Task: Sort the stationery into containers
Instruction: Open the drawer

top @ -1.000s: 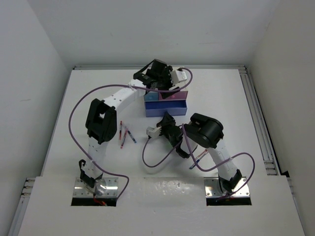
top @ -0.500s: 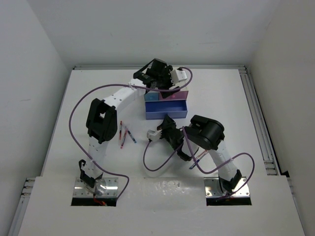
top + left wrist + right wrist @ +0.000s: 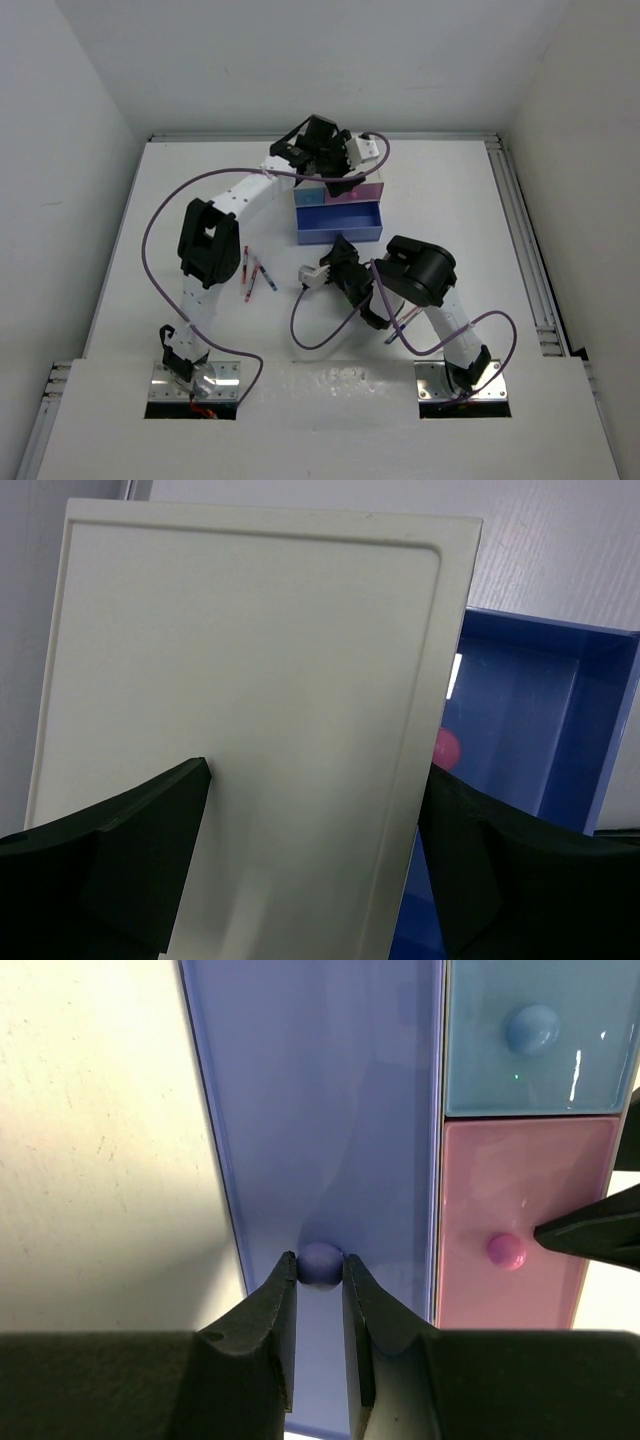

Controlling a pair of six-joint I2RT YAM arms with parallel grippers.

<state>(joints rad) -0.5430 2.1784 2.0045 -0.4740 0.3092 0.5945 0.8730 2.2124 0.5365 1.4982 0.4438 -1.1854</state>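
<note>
My right gripper (image 3: 320,1264) is shut on the round knob (image 3: 320,1256) of the wide periwinkle drawer (image 3: 340,222), which stands pulled out of the white cabinet (image 3: 250,630) and shows nothing inside. Beside it the light-blue drawer (image 3: 530,1050) and the pink drawer (image 3: 510,1190) are shut. My left gripper (image 3: 312,780) is open over the cabinet's top. One of its fingers (image 3: 590,1232) hangs in front of the pink drawer. Thin red and blue pens (image 3: 246,262) (image 3: 266,277) lie on the table to the left of the right gripper.
Another pen (image 3: 400,325) lies partly under my right arm near the front. Purple cables loop from both arms over the table. A rail (image 3: 520,230) runs along the table's right side, and white walls stand at the back and the sides.
My right gripper has drawn back slightly toward the near edge with the knob, and the periwinkle drawer stands a little further out. The left gripper has shifted a little over the cabinet.
</note>
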